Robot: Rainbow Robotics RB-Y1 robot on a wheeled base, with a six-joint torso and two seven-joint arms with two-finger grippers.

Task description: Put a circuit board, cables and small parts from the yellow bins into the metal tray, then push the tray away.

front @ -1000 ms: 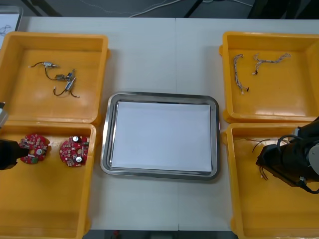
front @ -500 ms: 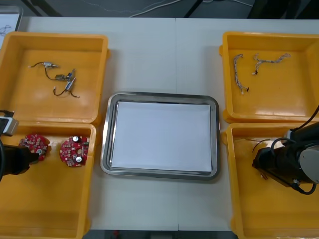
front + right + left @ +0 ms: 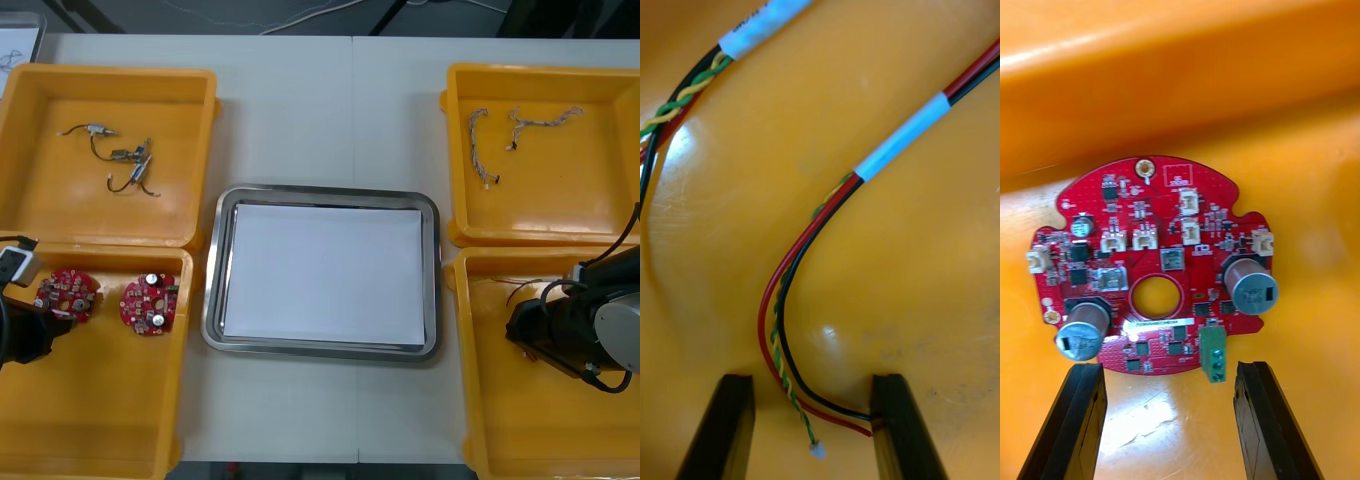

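The left gripper, fingers spread, has come down near the circuit board, which now lies just ahead of its tips, ungrasped. The right gripper, also spread, straddles a red and black cable; nothing is lifted yet.

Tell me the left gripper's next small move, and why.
Probably ease the left gripper forward, then close. Its fingers stand open, and the board lies mostly past their tips, not yet between them. The tray holds no board yet. The right gripper hangs open over a cable in its bin.
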